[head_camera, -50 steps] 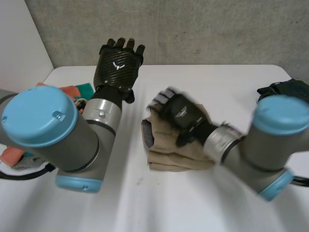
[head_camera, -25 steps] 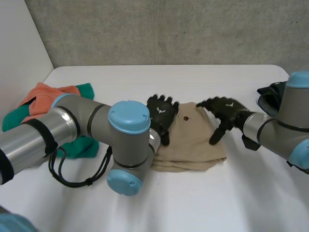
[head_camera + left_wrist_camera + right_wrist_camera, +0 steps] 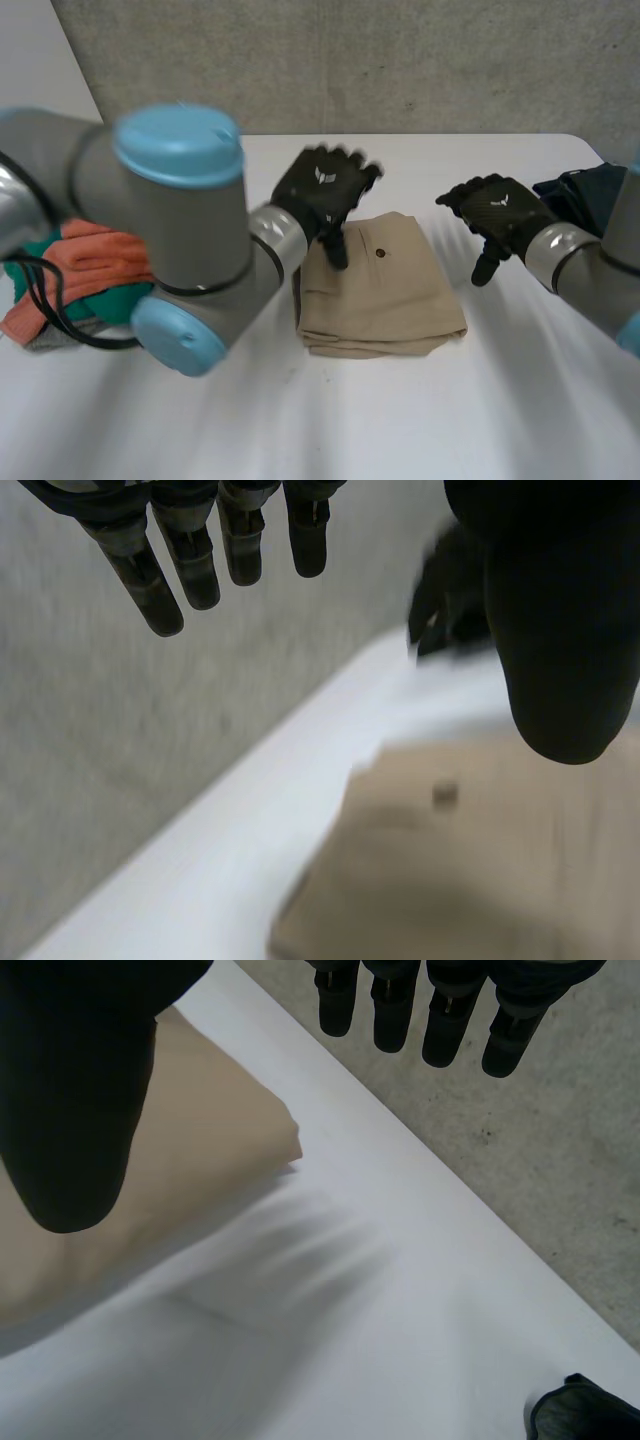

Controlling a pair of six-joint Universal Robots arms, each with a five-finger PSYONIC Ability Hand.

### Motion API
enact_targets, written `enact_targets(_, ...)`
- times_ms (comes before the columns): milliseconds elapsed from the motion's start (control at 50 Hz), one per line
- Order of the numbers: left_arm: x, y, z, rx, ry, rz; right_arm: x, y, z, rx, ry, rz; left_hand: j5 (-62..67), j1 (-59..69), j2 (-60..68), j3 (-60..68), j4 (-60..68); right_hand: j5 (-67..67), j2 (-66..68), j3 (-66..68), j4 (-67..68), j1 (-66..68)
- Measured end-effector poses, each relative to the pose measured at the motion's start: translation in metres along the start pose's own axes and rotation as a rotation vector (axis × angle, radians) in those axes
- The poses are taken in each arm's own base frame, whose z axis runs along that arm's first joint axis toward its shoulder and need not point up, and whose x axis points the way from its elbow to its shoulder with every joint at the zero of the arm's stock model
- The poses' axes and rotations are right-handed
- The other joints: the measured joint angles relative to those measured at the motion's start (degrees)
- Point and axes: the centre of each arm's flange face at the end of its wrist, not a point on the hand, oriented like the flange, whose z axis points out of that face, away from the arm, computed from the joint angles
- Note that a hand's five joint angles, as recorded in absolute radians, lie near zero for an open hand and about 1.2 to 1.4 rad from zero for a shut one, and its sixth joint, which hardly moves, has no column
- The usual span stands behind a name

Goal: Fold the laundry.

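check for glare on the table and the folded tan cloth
Head view: soft, even light, no glare on the table or the folded tan cloth, whose dark button reads plainly. Right wrist view: the table is bright, yet the cloth's corner stands out against it. Left wrist view: none either.

A white table (image 3: 400,420) spreads under the left hand (image 3: 320,190) and the right hand (image 3: 500,210). Past both hands, a grey concrete wall (image 3: 400,60) stands at the table's far edge.

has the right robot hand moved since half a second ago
Yes. The right robot hand has drawn off the edge of the folded tan cloth, toward the dark garment, and is now over bare white table.
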Motion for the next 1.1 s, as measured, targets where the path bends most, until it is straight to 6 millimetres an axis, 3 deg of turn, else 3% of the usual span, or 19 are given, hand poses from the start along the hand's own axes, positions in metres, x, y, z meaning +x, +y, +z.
enact_targets(40, -0.002, -0.011, -0.004, 0.037, 0.029, -0.017, -0.006, 0.002, -0.006, 0.009, -0.003, -0.009, 0.01, 0.0, 0.0, 0.0, 0.0, 0.0, 0.0, 0.0, 0.0, 0.0)
enact_targets(180, -0.01, -0.045, -0.023, 0.147, 0.228, -0.124, -0.066, 0.025, -0.039, 0.074, -0.153, -0.061, 0.01, 0.11, 0.1, 0.0, 0.14, 0.0, 0.0, 0.0, 0.0, 0.0)
enact_targets(260, -0.014, -0.052, -0.03, 0.157, 0.29, -0.167, -0.088, 0.037, -0.047, 0.119, -0.202, -0.084, 0.0, 0.21, 0.11, 0.0, 0.14, 0.0, 0.0, 0.0, 0.0, 0.0)
enact_targets(360, -0.014, -0.051, -0.032, 0.148, 0.307, -0.191, -0.1, 0.047, -0.042, 0.162, -0.211, -0.105, -0.02, 0.21, 0.11, 0.0, 0.14, 0.0, 0.0, 0.0, 0.0, 0.0)
enact_targets(580, -0.011, -0.042, -0.028, 0.128, 0.297, -0.196, -0.099, 0.061, -0.012, 0.201, -0.132, -0.134, 0.02, 0.21, 0.11, 0.0, 0.15, 0.0, 0.0, 0.0, 0.0, 0.0)
enact_targets(780, -0.01, -0.033, -0.024, 0.103, 0.289, -0.2, -0.097, 0.058, 0.009, 0.248, -0.077, -0.143, 0.23, 0.21, 0.12, 0.15, 0.16, 0.11, 0.16, 0.12, 0.13, 0.2)
enact_targets(840, -0.009, -0.033, -0.024, 0.105, 0.288, -0.199, -0.097, 0.058, 0.014, 0.253, -0.077, -0.14, 0.24, 0.21, 0.12, 0.15, 0.16, 7.07, 9.47, 7.73, 7.76, 8.19)
enact_targets(960, -0.01, -0.034, -0.025, 0.111, 0.287, -0.197, -0.095, 0.051, 0.024, 0.281, -0.074, -0.126, 0.22, 0.21, 0.12, 0.15, 0.16, 39.62, 49.48, 47.4, 46.79, 39.39)
enact_targets(1020, -0.01, -0.035, -0.025, 0.114, 0.287, -0.196, -0.091, 0.042, 0.031, 0.311, -0.068, -0.088, 0.22, 0.21, 0.14, 0.15, 0.17, 47.16, 54.76, 53.21, 55.13, 44.88)
enact_targets(1100, -0.011, -0.036, -0.025, 0.118, 0.285, -0.195, -0.081, 0.029, 0.038, 0.348, -0.057, -0.021, 0.22, 0.21, 0.23, 0.15, 0.22, 48.34, 54.76, 53.21, 55.41, 44.91)
